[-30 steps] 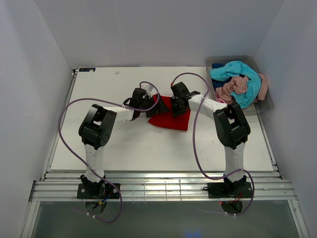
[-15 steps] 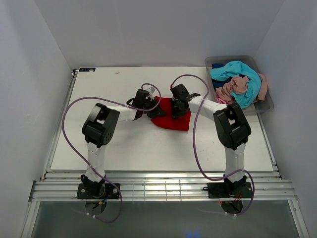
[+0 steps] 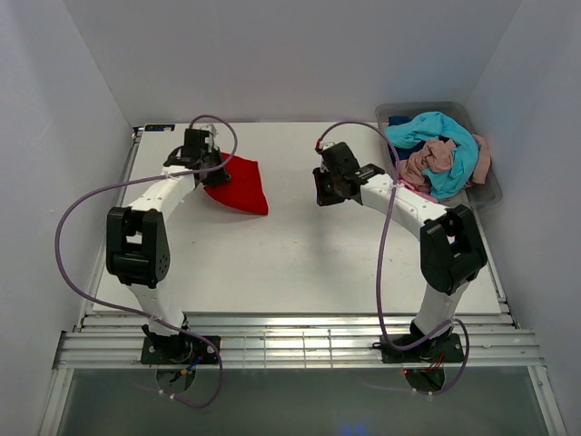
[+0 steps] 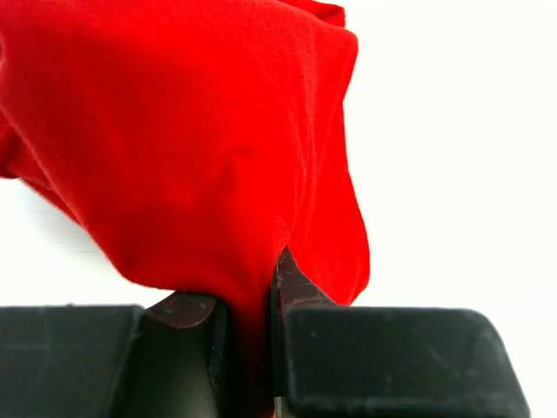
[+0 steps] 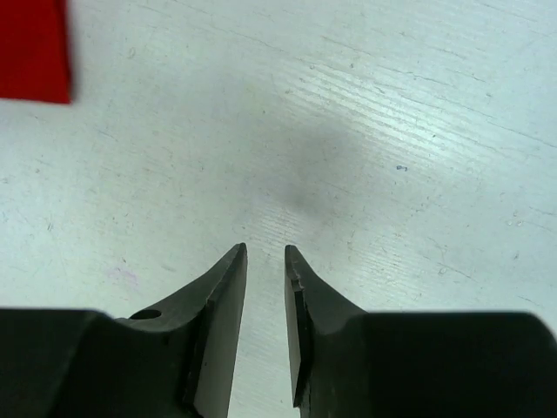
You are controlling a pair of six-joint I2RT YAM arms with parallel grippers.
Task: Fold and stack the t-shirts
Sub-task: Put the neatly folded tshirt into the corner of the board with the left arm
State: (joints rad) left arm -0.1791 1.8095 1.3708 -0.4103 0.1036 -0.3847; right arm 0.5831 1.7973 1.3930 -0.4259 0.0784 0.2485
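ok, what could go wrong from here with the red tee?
1. The left gripper pinches only a narrow bunch of the bright red cloth t-shirt, so it may slip or crumple.
2. The right gripper hangs empty over the white table, so nothing pins the shirt's other side.

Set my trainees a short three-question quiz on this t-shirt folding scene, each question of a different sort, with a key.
1. True or false: the right tool is gripping the red t-shirt.
2. What pinches the red t-shirt? A. the left tool; B. the right tool; C. both tools.
3. Fill in: the other t-shirts lie heaped in the grey plastic ___ at the table's far right.

Key: 1. False: its jaws stand slightly apart over bare table. 2. A. 3. bin.
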